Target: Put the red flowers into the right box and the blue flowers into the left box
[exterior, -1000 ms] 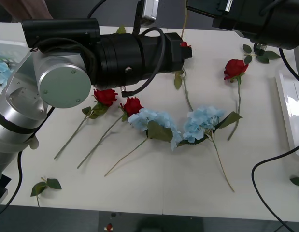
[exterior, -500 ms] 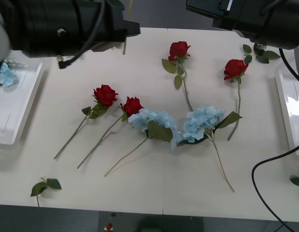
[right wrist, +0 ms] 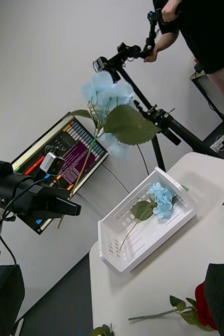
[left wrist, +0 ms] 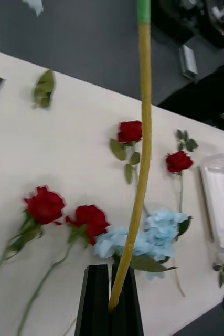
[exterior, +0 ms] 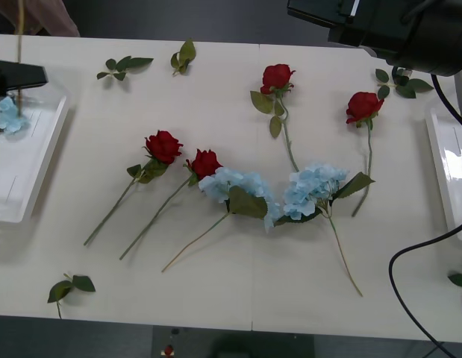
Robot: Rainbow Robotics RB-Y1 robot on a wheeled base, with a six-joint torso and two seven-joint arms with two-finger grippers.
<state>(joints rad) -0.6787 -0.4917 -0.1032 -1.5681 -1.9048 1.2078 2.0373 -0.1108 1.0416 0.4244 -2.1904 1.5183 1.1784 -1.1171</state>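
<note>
— Holding anything, that left gripper [left wrist: 110,273]?

— Yes. Its black fingers are pinched tight on the bare stem [left wrist: 141,131] of one blue flower [right wrist: 107,93], which stands upright, its pale head and big leaf raised high above the left box [exterior: 36,160]. The gripper itself hangs over that box's far end.

— Anything inside the left box?

— One blue flower [exterior: 5,113], lying toward the far end, stem pointing to the near end.

— And the others?

— Two blue flowers lie on the table well apart from the left box, toward the middle: one [exterior: 238,186] closer to it, one [exterior: 313,186] beyond, heads nearly touching. Four red flowers also lie on the table. Two sit side by side [exterior: 163,145] [exterior: 205,162] between the left box and the blue pair. Two more [exterior: 277,76] [exterior: 363,106] lie farther off still.

— The right box [exterior: 447,171]?

— At the opposite edge of the table from the left box.

— The right gripper [right wrist: 112,273]?

— High on the side away from the left box, fingers spread wide at the corners of its own view, gripping nothing.

— Loose bits?

— Green leaf sprigs: two [exterior: 122,66] [exterior: 182,56] just past the left box's far end, one [exterior: 70,287] beyond its near end.
</note>
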